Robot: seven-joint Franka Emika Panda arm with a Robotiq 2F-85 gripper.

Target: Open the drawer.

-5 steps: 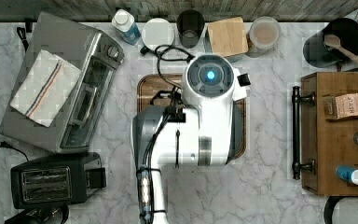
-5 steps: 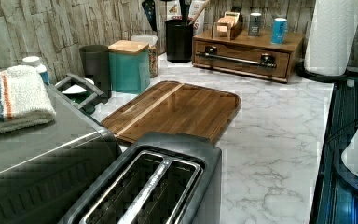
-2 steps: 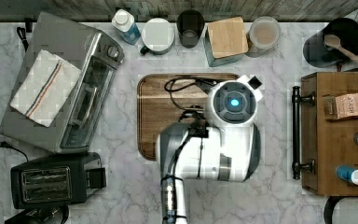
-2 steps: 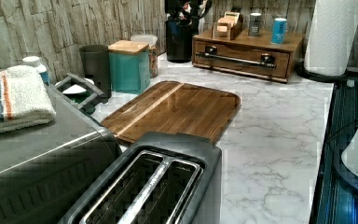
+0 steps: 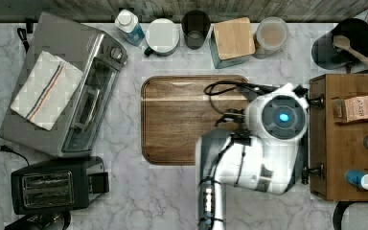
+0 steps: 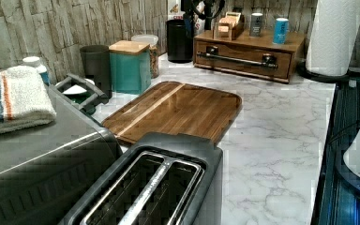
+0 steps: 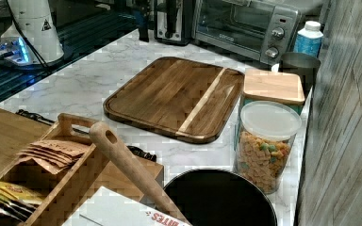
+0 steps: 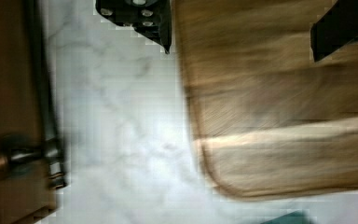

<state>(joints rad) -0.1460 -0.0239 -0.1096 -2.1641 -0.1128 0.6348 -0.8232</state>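
Note:
The drawer (image 6: 243,60) is the shallow brown front of a wooden box cabinet (image 5: 350,143), and it sits flush with the box. Its black bar handle (image 6: 236,58) runs across the front on two posts. In the wrist view the handle (image 8: 44,93) and one post (image 8: 23,156) lie beyond bare marble. My gripper (image 8: 242,53) is open, its black fingers (image 8: 140,18) wide apart and holding nothing, over the marble strip and the board's edge. In the top view my wrist (image 5: 280,117) hovers just beside the cabinet and covers part of the handle.
A wooden cutting board (image 5: 191,120) lies mid-counter. A black utensil pot (image 5: 340,45), jars and a teal canister (image 5: 232,40) line the back wall. A toaster oven (image 5: 62,86) and toaster (image 5: 52,184) stand at the top view's left. Cans and a packet box top the cabinet.
My arm has swung toward the top view's right, from over the cutting board to right beside the drawer cabinet. The drawer has not moved.

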